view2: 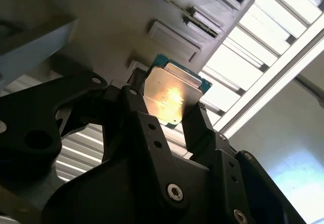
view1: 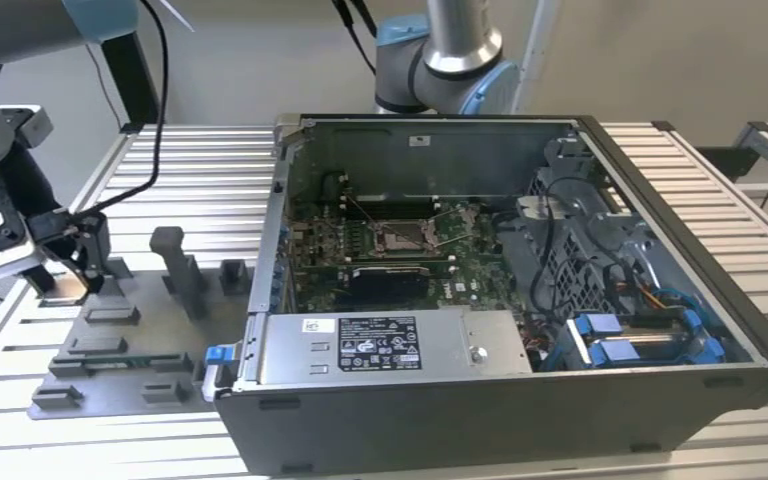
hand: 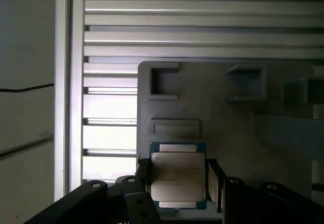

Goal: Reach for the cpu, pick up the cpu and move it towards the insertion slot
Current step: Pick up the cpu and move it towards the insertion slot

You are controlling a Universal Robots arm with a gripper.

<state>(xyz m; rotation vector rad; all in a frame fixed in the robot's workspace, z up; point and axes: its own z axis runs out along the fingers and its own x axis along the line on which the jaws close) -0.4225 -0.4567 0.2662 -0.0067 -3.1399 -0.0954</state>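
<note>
The cpu (hand: 178, 176) is a flat square chip with a silvery top and a thin teal-green rim. It sits between the two black fingers (hand: 214, 181) of my gripper (hand: 178, 183), which touch its opposite edges. In the second wrist view the cpu (view2: 169, 98) glints between the fingers (view2: 195, 120), just over the grey fixture plate (view2: 152, 11). In the exterior view my gripper (view1: 67, 285) hangs at the left end of the fixture plate (view1: 117, 350), with the cpu (view1: 64, 289) at its tip. The insertion slot (view1: 398, 236), a shiny square frame on the green board, lies well to the exterior view's right inside the open computer case (view1: 491, 400).
Grey fixture blocks (view1: 177, 270) stand upright on the plate between my gripper and the case wall. A second arm's base (view1: 438, 60) stands behind the case. Cables and blue drive clips (view1: 624, 340) fill the case's right side. A slatted metal table (view1: 184, 170) carries everything.
</note>
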